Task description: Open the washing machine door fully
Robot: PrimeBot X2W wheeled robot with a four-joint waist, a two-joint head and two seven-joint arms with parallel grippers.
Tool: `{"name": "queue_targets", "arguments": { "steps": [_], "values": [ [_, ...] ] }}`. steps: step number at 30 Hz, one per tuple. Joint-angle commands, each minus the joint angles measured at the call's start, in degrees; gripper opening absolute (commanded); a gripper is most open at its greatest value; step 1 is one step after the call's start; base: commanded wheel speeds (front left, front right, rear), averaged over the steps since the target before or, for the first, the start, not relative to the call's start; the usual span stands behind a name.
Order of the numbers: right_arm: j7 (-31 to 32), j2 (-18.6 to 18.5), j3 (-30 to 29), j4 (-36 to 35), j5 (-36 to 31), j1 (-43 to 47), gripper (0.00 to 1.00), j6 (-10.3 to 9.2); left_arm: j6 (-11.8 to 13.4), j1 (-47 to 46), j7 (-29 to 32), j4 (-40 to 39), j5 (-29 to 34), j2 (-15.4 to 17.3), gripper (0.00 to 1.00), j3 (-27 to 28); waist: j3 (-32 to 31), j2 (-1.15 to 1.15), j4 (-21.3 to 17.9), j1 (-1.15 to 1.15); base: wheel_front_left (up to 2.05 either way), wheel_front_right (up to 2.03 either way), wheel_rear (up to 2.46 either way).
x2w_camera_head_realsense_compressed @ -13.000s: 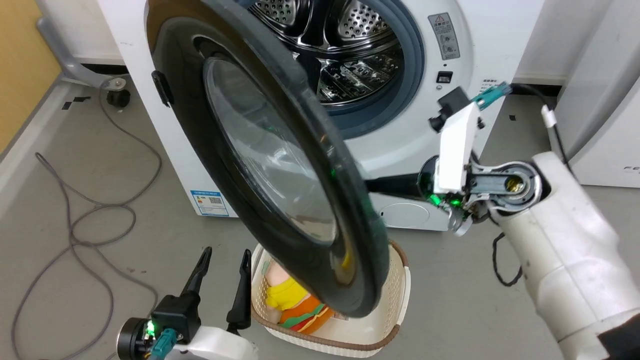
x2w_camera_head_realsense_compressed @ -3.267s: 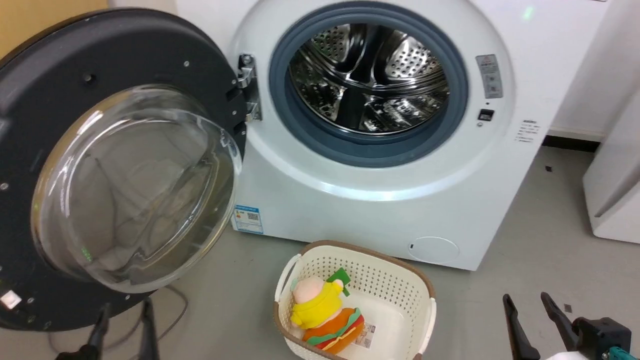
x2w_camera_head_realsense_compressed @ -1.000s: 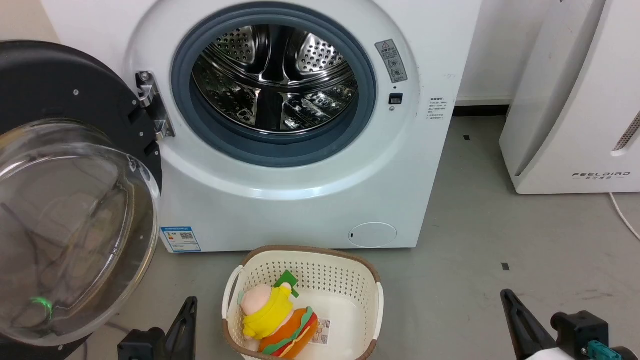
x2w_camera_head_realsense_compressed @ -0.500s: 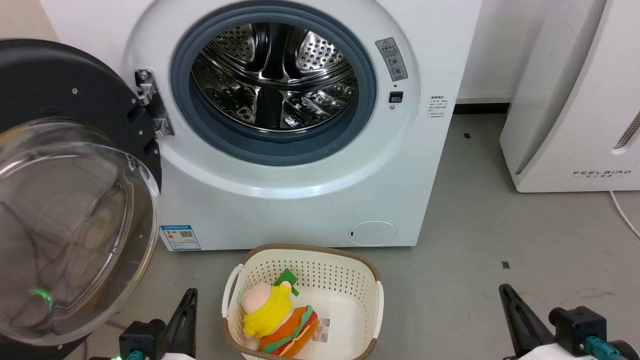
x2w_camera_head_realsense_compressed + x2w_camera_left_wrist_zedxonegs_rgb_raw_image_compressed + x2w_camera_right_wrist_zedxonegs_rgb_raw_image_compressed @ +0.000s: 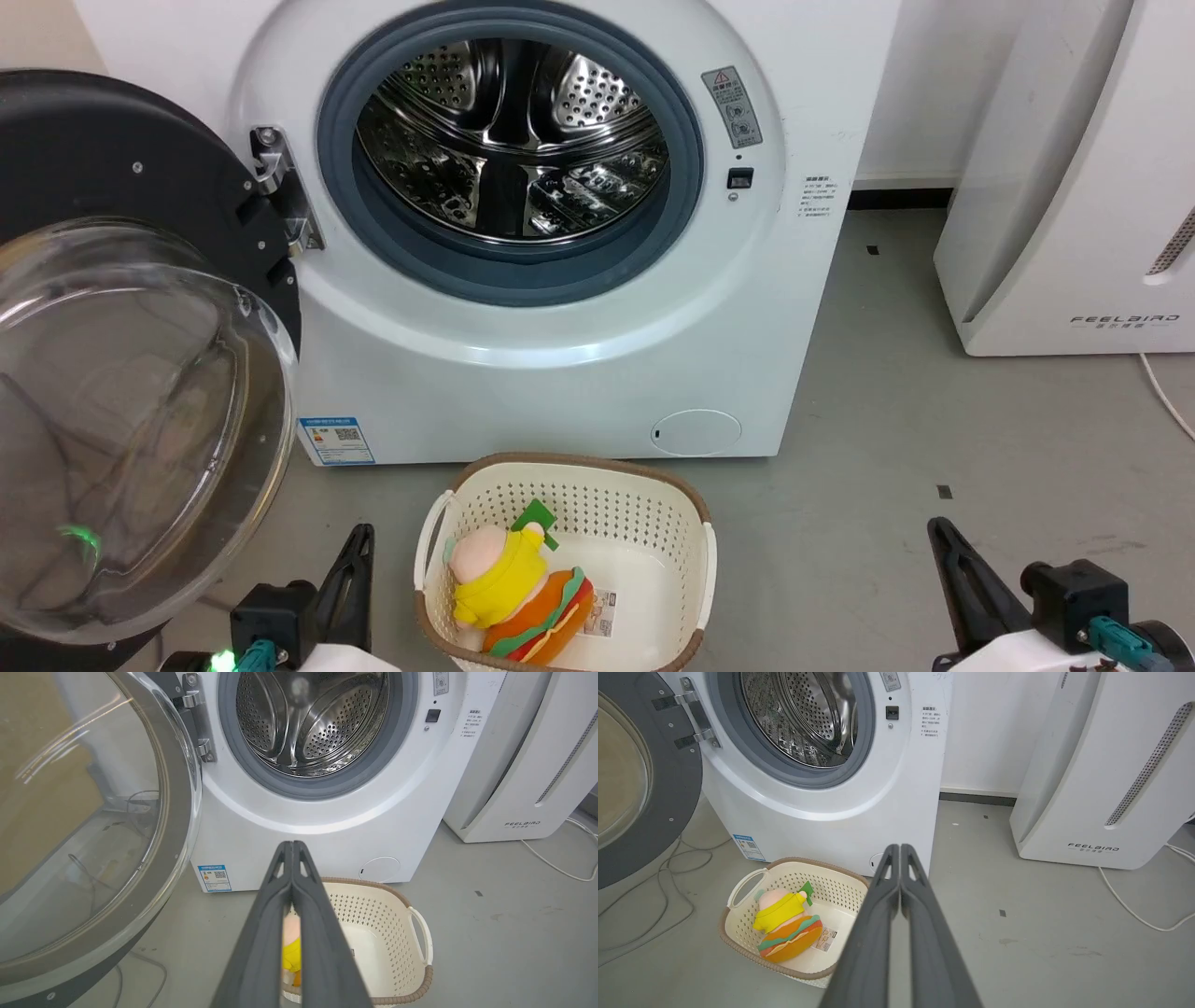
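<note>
My left pincer [image 5: 293,843] is clenched on nothing, its two dark fingers pressed together up to the tips. My right pincer [image 5: 900,847] is the same, fingers flat against each other and empty. Both hang low over the grey floor [image 5: 896,392], touching nothing.

The cream basket [image 5: 569,464] sits on the floor just in front of the washing machine [image 5: 560,373]. In it lies a plush toy [image 5: 509,593] with a pink head, a yellow top and a burger-like body in orange and green, a printed tag beside it. The machine's steel drum [image 5: 509,140] shows its perforated wall and ribs inside the grey gasket [image 5: 523,280].

The washing machine door [image 5: 112,159] stands swung out to my left on its metal hinge [image 5: 280,191], well away from the porthole. Its dark inner face and bulging glass bowl [image 5: 140,420] are turned toward me.

In the head view the door's left and lower edges are cut off, as are the basket's near rim and the bases of my pincers. In the left wrist view my own fingers cover most of the toy. Cables behind the glass look warped, and I cannot tell where the green glint in it comes from. The blue label [image 5: 336,441] is too small to read.
</note>
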Motion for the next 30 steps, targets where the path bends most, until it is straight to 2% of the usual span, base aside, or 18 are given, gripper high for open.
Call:
{"name": "queue_targets", "arguments": {
  "steps": [1,30],
  "values": [
    [-0.4,0.1,0.1,0.1,-0.5,-1.2,0.00,0.02,0.3,-0.9,0.2,-0.5,0.5,-0.1,0.00,0.3,0.0,0.00,0.0,0.00,0.00,0.00,0.00],
    [-0.8,0.1,0.5,0.5,-1.7,-3.5,0.00,0.03,0.4,-2.6,2.7,-2.5,3.5,-1.7,0.00,1.4,0.6,0.00,0.0,0.00,0.00,0.00,0.00]
  ]
}}
